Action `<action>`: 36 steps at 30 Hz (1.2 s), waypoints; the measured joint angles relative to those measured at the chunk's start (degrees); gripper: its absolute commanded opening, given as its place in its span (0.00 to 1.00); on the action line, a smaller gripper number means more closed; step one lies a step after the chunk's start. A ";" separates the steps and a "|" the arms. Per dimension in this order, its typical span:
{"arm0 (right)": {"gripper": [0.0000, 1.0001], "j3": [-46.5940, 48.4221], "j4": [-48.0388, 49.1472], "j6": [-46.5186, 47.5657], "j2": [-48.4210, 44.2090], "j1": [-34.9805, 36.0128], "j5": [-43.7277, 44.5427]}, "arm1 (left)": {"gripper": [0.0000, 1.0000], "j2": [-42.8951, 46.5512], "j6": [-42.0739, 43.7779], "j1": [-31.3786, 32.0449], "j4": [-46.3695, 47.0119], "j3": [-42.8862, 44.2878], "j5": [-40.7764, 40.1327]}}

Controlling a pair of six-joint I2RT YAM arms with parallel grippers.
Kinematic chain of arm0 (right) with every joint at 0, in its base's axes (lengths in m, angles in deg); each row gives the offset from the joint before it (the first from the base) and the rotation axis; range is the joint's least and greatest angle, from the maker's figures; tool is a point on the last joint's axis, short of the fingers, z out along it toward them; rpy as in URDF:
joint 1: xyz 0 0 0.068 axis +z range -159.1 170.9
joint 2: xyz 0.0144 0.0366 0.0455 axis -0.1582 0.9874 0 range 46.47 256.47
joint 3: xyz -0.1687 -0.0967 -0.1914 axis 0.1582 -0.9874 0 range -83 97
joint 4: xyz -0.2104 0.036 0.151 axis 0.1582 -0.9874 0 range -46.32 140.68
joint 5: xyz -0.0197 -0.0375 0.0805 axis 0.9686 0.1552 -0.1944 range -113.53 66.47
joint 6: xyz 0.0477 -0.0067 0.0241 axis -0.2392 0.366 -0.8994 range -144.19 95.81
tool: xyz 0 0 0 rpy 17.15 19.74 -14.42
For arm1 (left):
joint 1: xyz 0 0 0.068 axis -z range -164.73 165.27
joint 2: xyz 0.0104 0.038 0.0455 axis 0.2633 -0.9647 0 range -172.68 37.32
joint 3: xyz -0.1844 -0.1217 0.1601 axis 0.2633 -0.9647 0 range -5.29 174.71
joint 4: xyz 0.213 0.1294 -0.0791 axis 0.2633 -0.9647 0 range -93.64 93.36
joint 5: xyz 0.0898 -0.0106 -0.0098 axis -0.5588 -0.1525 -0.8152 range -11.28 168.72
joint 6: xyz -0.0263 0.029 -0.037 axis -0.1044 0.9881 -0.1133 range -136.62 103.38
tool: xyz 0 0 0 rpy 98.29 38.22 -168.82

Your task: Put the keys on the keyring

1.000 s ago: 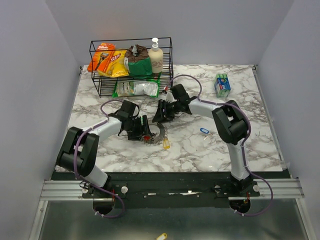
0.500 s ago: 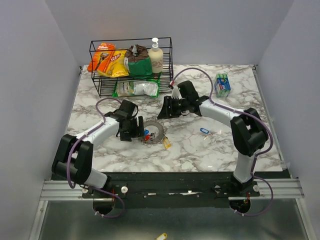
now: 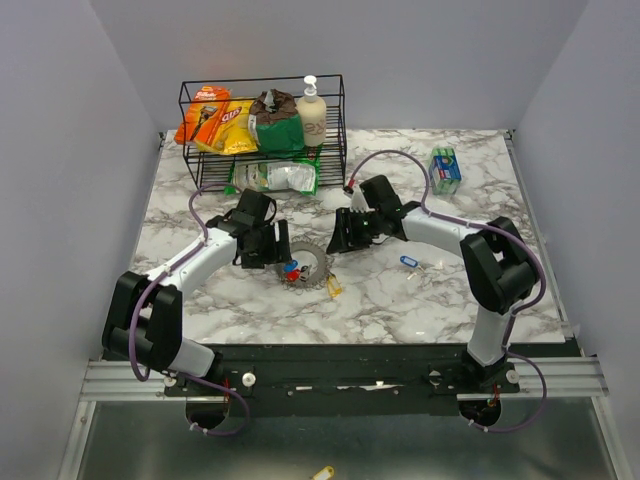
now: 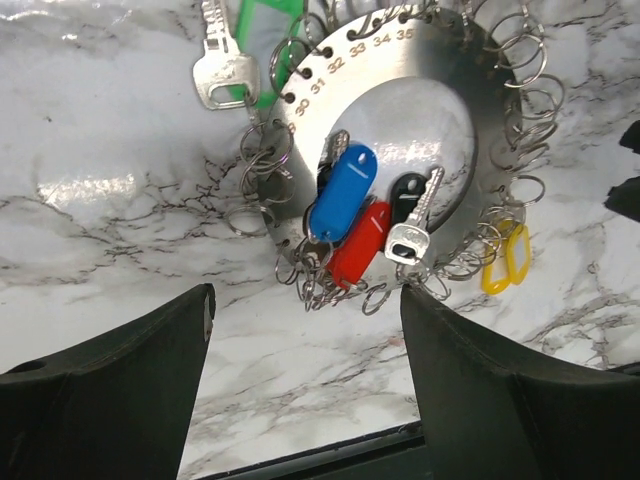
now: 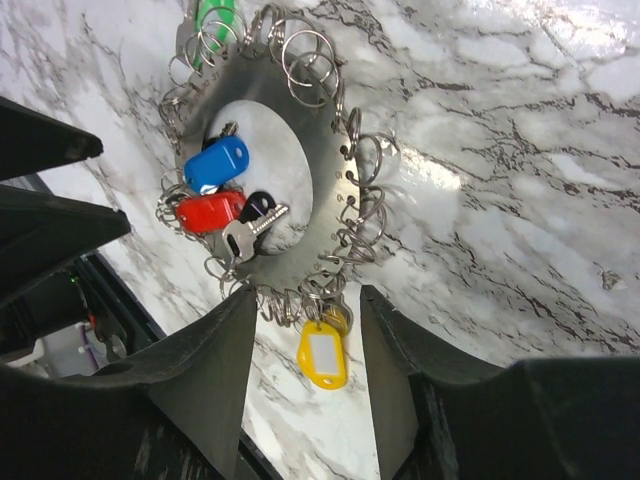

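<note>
The keyring (image 3: 312, 257) is a flat silvery ring plate with numbered holes and many small split rings, lying on the marble between both grippers. It also shows in the left wrist view (image 4: 478, 190) and the right wrist view (image 5: 322, 165). Blue (image 4: 343, 192), red (image 4: 360, 243) and black-headed (image 4: 408, 190) keys lie in its middle. A yellow tag (image 5: 322, 357) hangs off its edge, and a green-tagged key (image 4: 222, 70) off the far side. A loose blue-tagged key (image 3: 407, 262) lies to the right. My left gripper (image 4: 305, 296) and right gripper (image 5: 308, 294) are open and empty beside the plate.
A black wire rack (image 3: 262, 130) with snack bags and a bottle stands at the back left, with a packet (image 3: 272, 177) in front of it. A blue-green box (image 3: 444, 168) stands at the back right. The table's near edge (image 4: 330, 452) is close to the left gripper.
The left gripper has pulled back left off the keyring, which now lies flat on the table. The right gripper has shifted slightly right and nearer.
</note>
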 measured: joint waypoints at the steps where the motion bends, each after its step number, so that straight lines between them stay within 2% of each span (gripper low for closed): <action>1: 0.54 -0.28 -0.07 0.15 -0.15 0.00 0.13 | 0.84 0.00 0.09 0.00 0.35 0.09 0.33; 19: 0.54 -2.10 -0.50 0.46 -2.73 -2.27 0.35 | 0.83 -0.04 2.49 0.00 5.22 3.10 3.91; 29: 0.53 0.09 -0.72 0.55 -1.49 -2.54 -0.22 | 0.73 -4.33 2.91 0.00 4.59 7.37 2.49; 36: 0.53 2.43 -1.01 1.64 -0.92 -2.51 -1.16 | 0.72 -7.10 3.04 -0.42 3.41 8.17 0.66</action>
